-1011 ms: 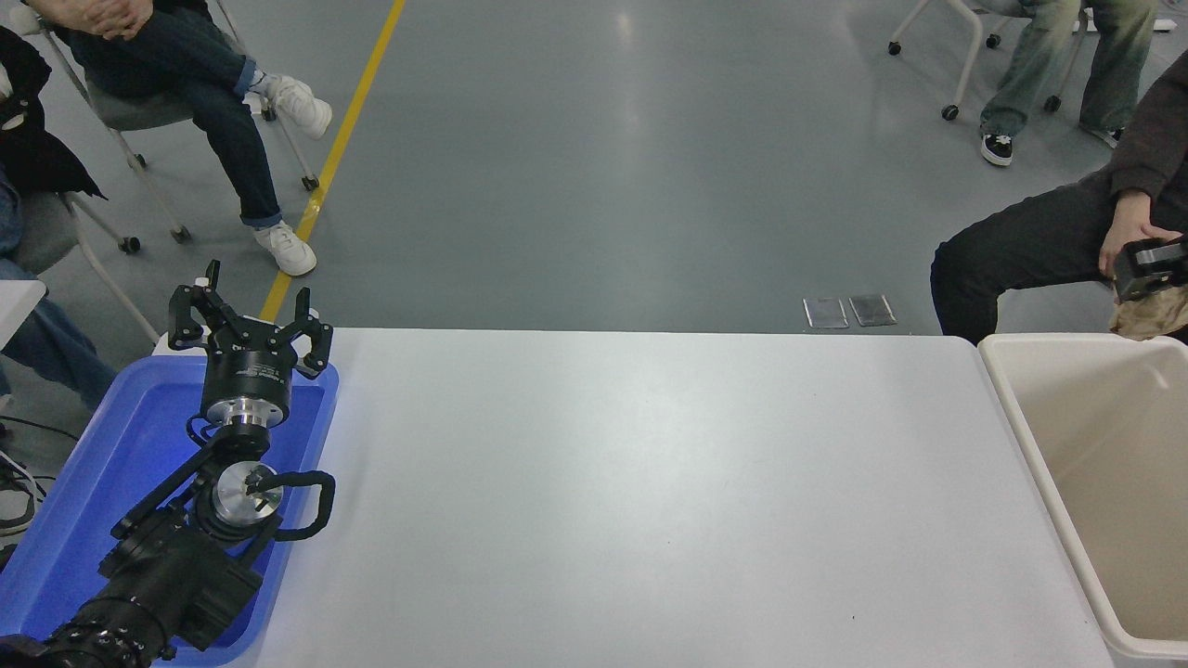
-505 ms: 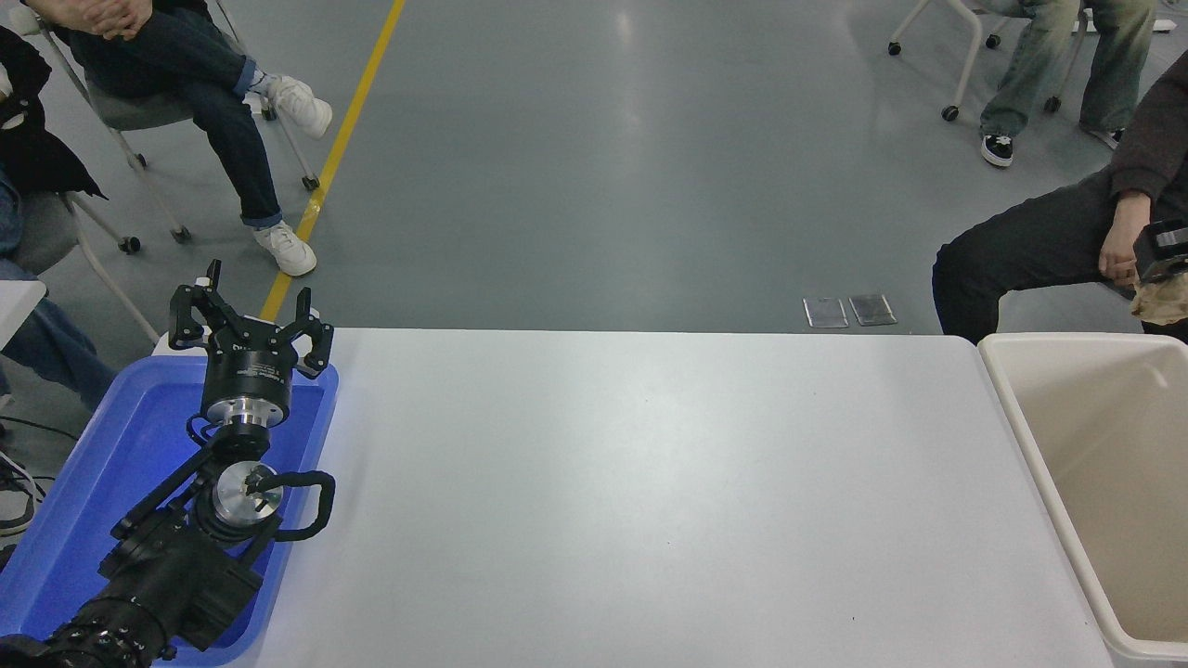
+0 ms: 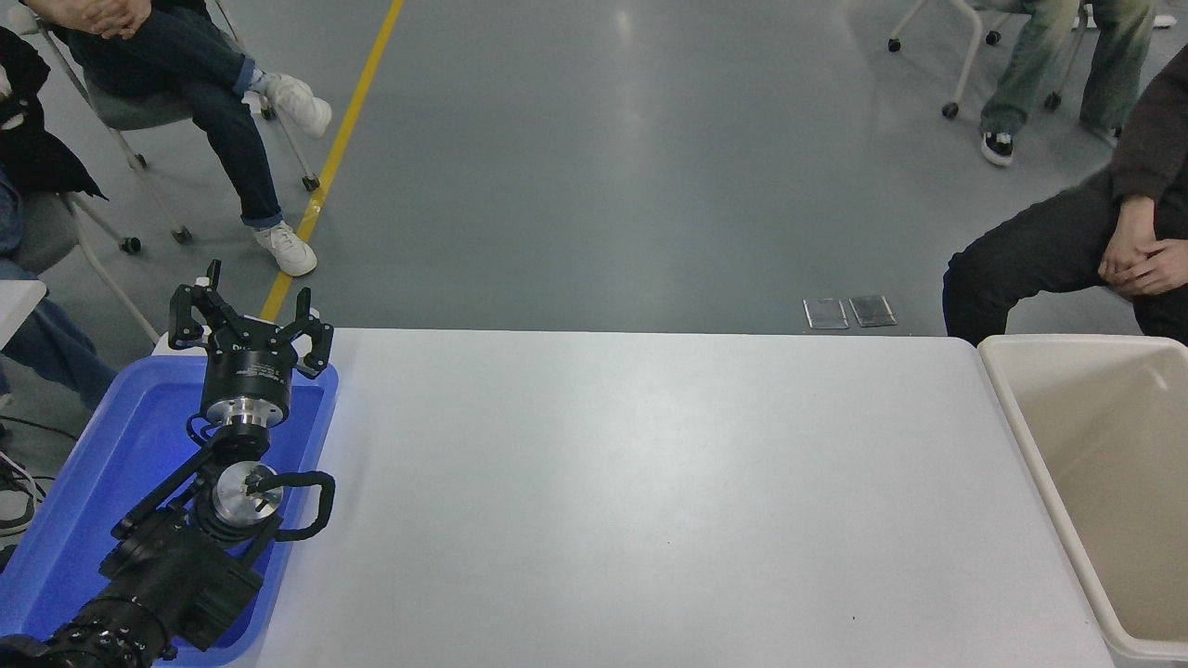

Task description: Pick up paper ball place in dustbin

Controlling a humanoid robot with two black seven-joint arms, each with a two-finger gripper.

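While the left gripper (image 3: 249,320) hangs parked over the blue tray (image 3: 83,464) at the lower left, its fingers spread wide and holding nothing, one dustbin (image 3: 1021,408) stands against the white table's (image 3: 650,501) right end. The bin's long axis runs away from the camera, and the part of its inside that shows holds only bare cream walls. The paper ball appears nowhere in view. A seated person's clasped hands (image 3: 1137,260) rest just beyond the bin.

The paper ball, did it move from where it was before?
Yes. It was at the right edge above the dustbin's far rim, then slid off right; now it is out of view.
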